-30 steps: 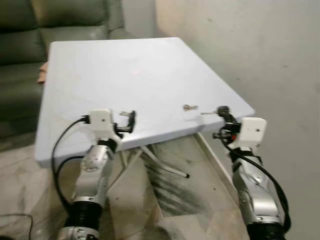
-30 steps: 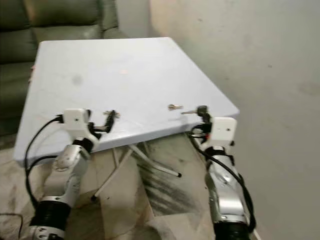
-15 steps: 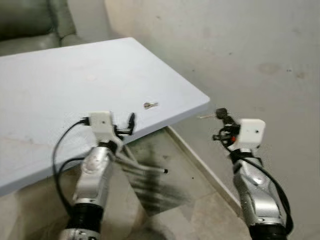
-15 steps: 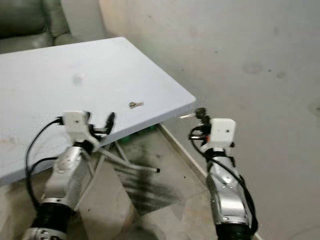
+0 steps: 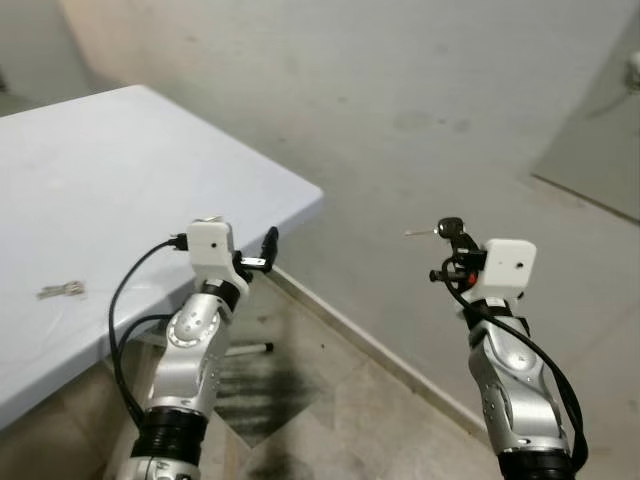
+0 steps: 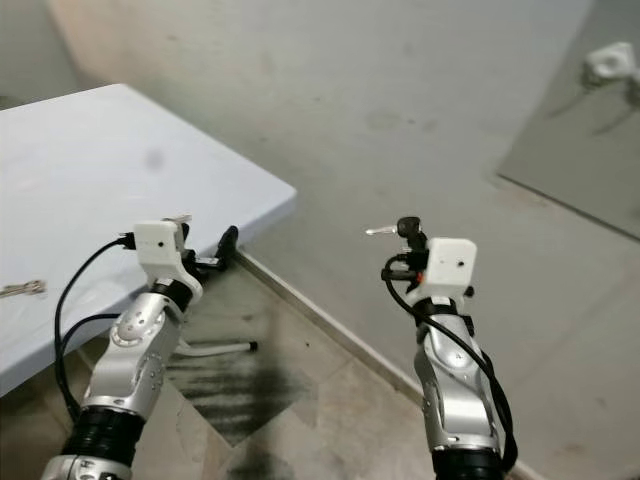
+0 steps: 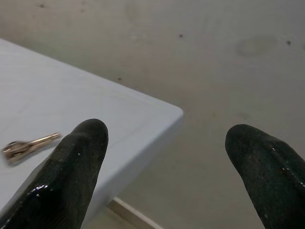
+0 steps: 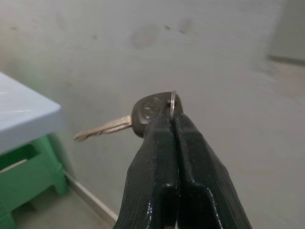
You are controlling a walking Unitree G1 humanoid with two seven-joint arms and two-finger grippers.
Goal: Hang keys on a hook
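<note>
Since the earlier pictures, the whole view has been swung to the right, so the white table is now seen far over on the left and much more of the grey wall is in front. That shift is the camera's, not the table's. A key with a black head is held up in front of the wall by the right gripper, whose two black fingers are pressed tightly together on the key's head and ring. The silver blade is pointed out sideways toward the table. The left gripper is held out near the table's corner, with its fingers spread wide apart and nothing between them. A second key is seen lying flat on the table, well apart from both grippers. A green stool is seen under the table edge. A darker grey panel is seen far on the right of the wall, with a small pale fitting near its top; it is too blurred to tell what it is.
</note>
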